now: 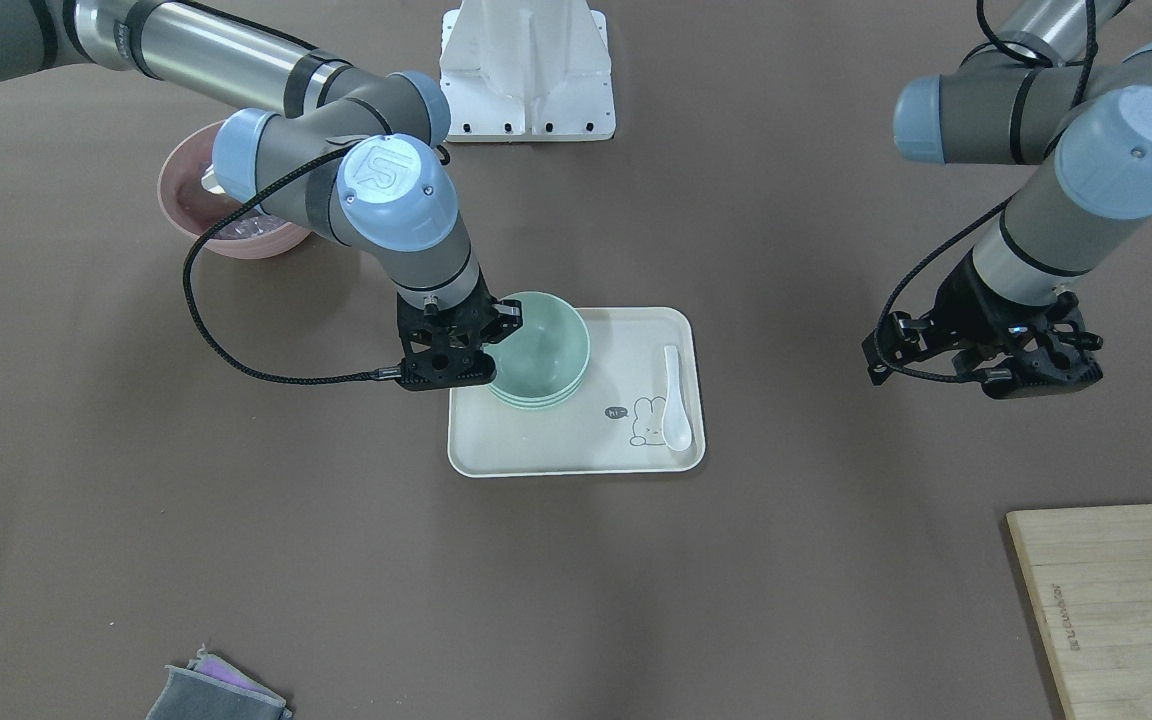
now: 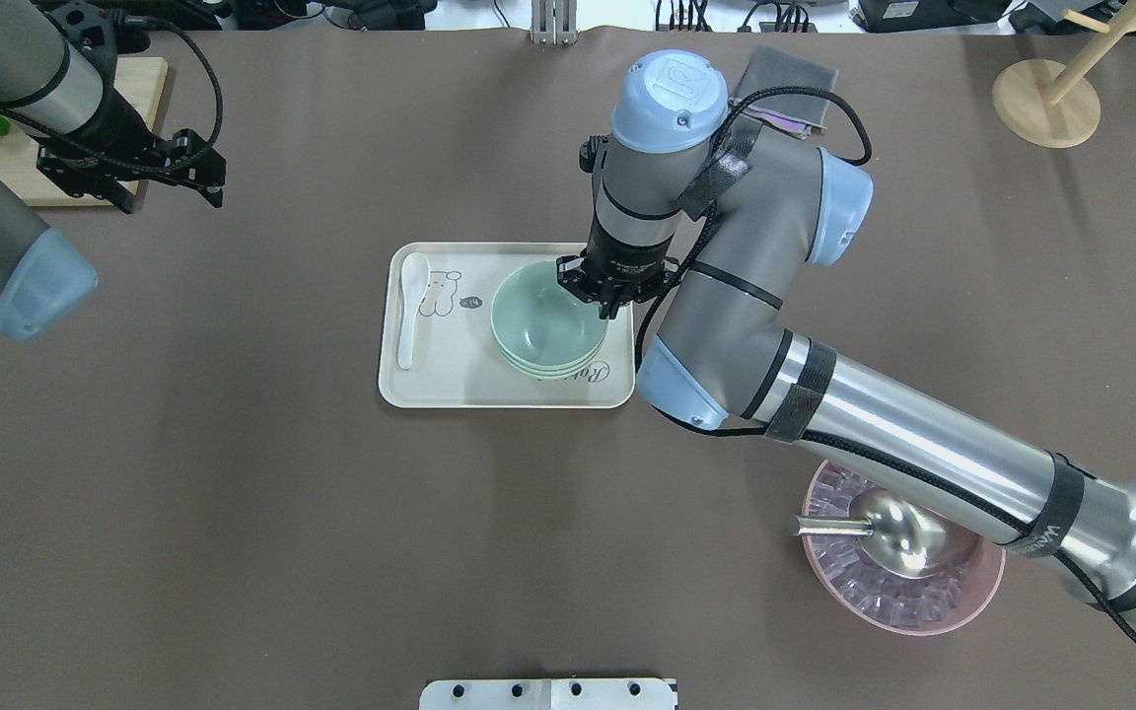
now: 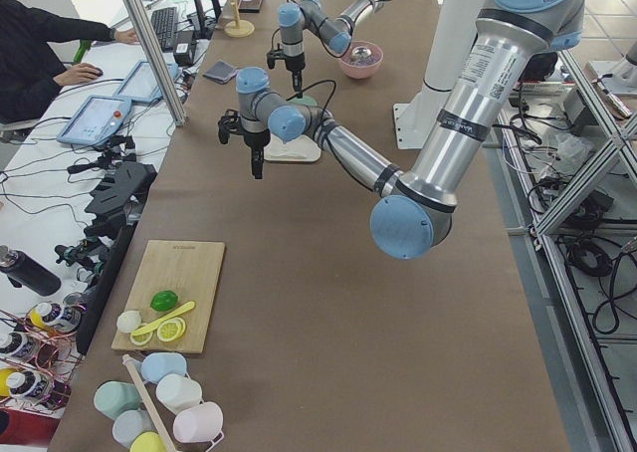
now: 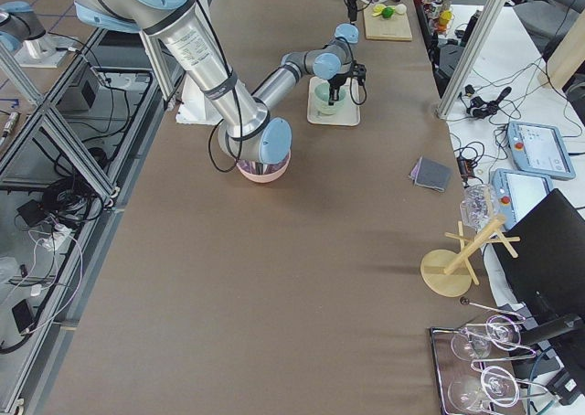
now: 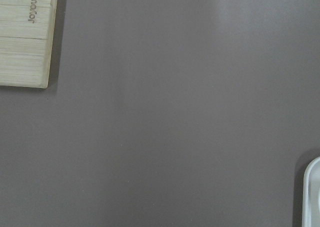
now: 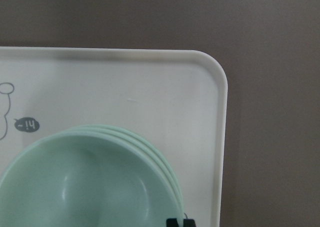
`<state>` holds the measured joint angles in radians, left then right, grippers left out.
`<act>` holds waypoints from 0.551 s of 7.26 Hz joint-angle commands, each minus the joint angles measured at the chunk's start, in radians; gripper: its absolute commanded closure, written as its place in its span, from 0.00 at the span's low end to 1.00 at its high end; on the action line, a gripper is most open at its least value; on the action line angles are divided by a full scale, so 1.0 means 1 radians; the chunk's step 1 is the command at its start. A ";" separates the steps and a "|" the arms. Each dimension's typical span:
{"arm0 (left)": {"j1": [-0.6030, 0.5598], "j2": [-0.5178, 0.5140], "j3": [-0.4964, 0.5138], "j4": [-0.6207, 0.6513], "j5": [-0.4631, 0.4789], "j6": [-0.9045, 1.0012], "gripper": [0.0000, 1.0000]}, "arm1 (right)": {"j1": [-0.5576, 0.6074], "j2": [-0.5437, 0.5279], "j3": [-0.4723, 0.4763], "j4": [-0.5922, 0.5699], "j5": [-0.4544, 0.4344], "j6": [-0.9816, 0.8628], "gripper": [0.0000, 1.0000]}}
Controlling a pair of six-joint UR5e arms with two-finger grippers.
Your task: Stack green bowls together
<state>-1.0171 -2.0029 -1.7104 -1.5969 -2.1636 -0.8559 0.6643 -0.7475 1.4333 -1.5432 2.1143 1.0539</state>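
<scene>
In the front-facing view you see three pale mint-green round matte bowls [image 1: 541,345] nested in one stack at the robot's-right end of the cream rectangular tray [image 1: 576,450]. The right gripper [image 1: 498,335] is down at the top bowl's rim, and the left gripper [image 1: 996,365] hangs well apart over the brown table [image 1: 836,560], wide open. From overhead, the right gripper's fingers [image 2: 610,299] taper narrowly onto that rim. In the right wrist view the smooth rims step out beside the tray's rounded corner, and two black fingertips [image 6: 173,222] sit close together there, though you cannot tell whether they clamp it.
</scene>
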 commanded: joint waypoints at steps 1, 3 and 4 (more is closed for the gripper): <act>0.000 -0.001 0.000 0.000 -0.001 0.000 0.02 | 0.000 -0.001 -0.001 0.002 0.001 -0.002 1.00; 0.000 -0.001 0.002 0.000 -0.001 0.002 0.02 | -0.002 -0.007 0.001 0.035 0.001 0.000 0.01; 0.000 -0.001 0.002 0.000 -0.001 0.002 0.02 | -0.002 -0.004 0.001 0.037 0.001 0.001 0.00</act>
<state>-1.0170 -2.0034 -1.7094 -1.5969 -2.1640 -0.8550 0.6632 -0.7522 1.4336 -1.5156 2.1154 1.0533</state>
